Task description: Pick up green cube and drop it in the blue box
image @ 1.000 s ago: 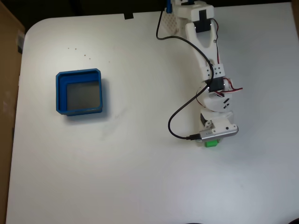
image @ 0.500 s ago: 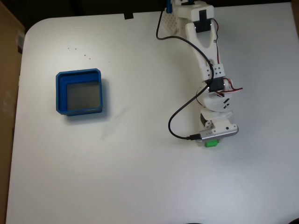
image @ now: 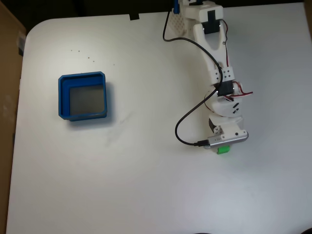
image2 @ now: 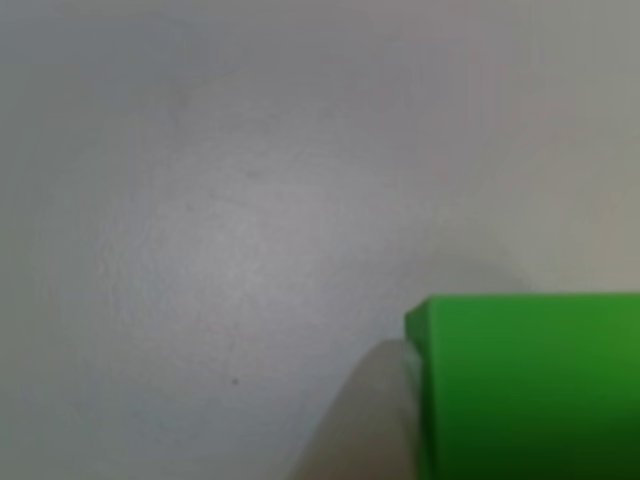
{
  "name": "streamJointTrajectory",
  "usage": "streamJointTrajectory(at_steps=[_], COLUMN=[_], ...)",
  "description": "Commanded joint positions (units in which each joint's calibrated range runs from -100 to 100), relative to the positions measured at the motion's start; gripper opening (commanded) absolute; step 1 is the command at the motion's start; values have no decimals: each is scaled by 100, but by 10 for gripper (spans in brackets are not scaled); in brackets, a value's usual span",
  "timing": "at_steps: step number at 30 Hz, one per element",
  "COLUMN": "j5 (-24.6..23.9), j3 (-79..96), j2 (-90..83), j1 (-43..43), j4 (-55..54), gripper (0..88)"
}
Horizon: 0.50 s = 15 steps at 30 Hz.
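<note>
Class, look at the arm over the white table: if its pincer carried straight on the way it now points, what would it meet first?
The pincer points down at the table, with the green cube directly beneath it. It would probably meet the cube first; a pale fingertip already sits against its side, though depth is unclear.

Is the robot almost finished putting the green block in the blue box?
Not yet. The arm's end sits right over the green cube; up close a pale fingertip touches its side. Whether it's gripped isn't clear. Lifting, carrying and dropping remain: the blue box is empty, far to the left.
</note>
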Motion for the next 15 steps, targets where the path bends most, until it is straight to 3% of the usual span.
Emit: streamJointTrajectory(at_steps=[1,10,15], j5=[20,29,29], j3=[-354,-336,-336], j2=[-175,-584,-1127], j1=[33,54,62], j4=[-121,-80,538], gripper=[12,12,12])
